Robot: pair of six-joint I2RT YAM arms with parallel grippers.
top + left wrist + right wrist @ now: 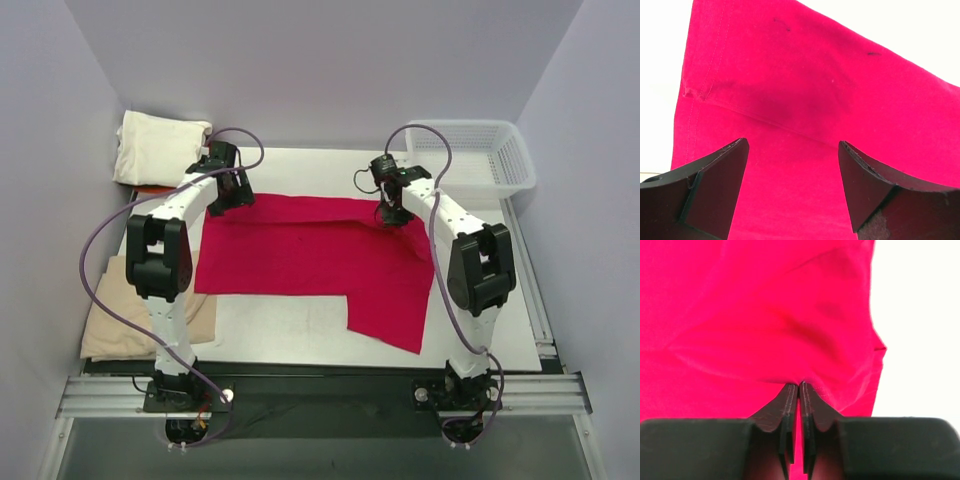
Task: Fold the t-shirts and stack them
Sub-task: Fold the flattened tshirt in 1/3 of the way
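White lattice basket [480, 155] far right, crimson t-shirt [310, 255] spread mid-table, right gripper [798, 386] angled down, jaws pinching its far right edge, left gripper [792, 142] poised wide open over its far left corner

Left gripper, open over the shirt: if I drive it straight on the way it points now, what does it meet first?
The red t-shirt: its cloth fills the view ahead between the open jaws of the left gripper. Nothing else lies in that line. How much gap remains is unclear.
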